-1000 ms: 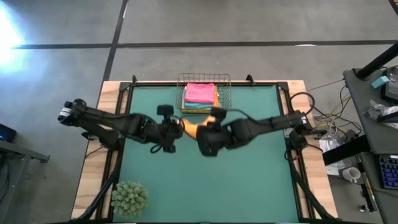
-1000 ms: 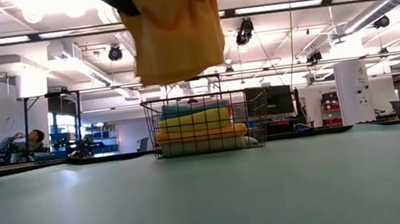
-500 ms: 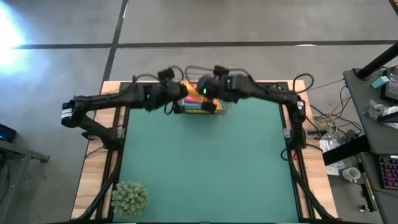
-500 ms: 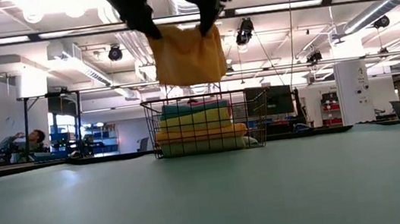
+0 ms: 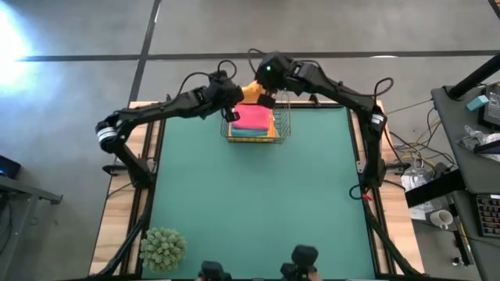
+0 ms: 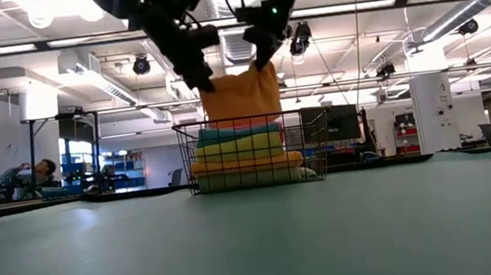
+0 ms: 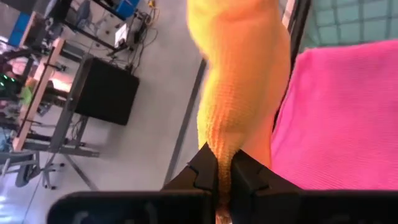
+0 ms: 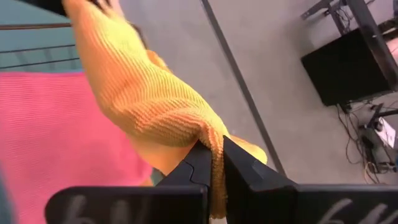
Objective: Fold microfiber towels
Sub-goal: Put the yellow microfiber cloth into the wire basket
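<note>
Orange towel [image 6: 240, 94] hangs between the left gripper [image 6: 200, 75] and the right gripper [image 6: 262, 57], each closed on one upper corner, above the far edge of the wire basket [image 6: 314, 148], where the pink towel [image 5: 252, 117] tops the folded stack.

Off-task items around the green table

A wire basket [image 5: 281, 125] sat at the table's [image 5: 258, 203] far edge, a spiky green plant ball [image 5: 162, 248] rested well apart at the near left corner, and a person [image 6: 39, 172] sat in the room beyond.
</note>
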Available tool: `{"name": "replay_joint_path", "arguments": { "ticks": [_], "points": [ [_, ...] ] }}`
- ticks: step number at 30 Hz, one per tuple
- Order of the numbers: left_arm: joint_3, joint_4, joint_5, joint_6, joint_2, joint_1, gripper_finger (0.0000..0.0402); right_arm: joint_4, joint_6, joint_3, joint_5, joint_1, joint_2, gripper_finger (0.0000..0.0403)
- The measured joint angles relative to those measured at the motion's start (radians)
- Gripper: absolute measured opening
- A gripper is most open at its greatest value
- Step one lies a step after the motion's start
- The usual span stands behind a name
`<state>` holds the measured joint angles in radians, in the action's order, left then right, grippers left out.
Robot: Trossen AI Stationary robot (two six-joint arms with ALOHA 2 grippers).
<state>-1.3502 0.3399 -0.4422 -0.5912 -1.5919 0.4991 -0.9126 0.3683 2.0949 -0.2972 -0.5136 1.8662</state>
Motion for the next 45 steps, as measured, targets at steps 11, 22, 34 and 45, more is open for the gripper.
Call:
{"name": "replay_joint_path", "arguments": {
  "ticks": [11, 22, 34, 45],
  "points": [
    [-0.001, -0.121, 0.004, -0.111, -0.072, 0.071, 0.0000, 0.179, 0.064, -0.156, 0.168, -0.104, 0.000, 0.0008],
    [-0.002, -0.026, -0.007, -0.122, -0.109, 0.071, 0.0000, 0.171, -0.037, -0.248, 0.171, -0.089, -0.002, 0.0008],
    [-0.009, 0.033, -0.044, -0.122, -0.058, 0.070, 0.0000, 0.100, -0.017, -0.164, 0.164, -0.028, -0.005, 0.0008],
    [-0.039, 0.028, -0.039, -0.121, -0.057, 0.069, 0.0000, -0.031, -0.062, -0.056, 0.167, -0.032, -0.008, 0.0008]
  ]
}}
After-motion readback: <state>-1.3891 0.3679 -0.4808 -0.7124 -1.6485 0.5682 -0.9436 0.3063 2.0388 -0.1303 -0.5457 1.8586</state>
